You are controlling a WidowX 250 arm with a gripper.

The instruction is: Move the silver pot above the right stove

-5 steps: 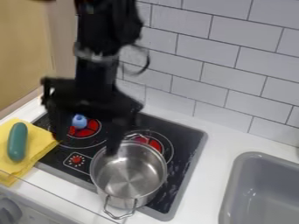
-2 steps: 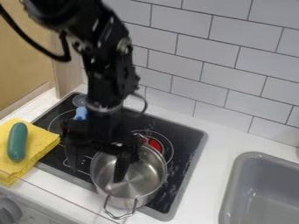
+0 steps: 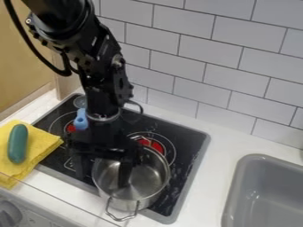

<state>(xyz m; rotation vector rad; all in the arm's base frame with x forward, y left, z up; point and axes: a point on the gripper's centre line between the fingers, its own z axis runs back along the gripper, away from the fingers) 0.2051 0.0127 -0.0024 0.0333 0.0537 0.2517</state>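
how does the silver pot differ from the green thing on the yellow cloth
The silver pot is wide, round and hollow; the green object is long and narrow with rounded ends.
The silver pot is shiny metal with loop handles, while the green object is duller and has none.
The silver pot is on the stove with the gripper at its rim; the green object lies on the yellow cloth.

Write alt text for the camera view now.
A black robot gripper, fingers apart, straddles the left rim of a silver pot, one finger inside it. The pot stands toward the front of a black stove, with a green oblong object on a yellow cloth to the left and a gray sink to the right.
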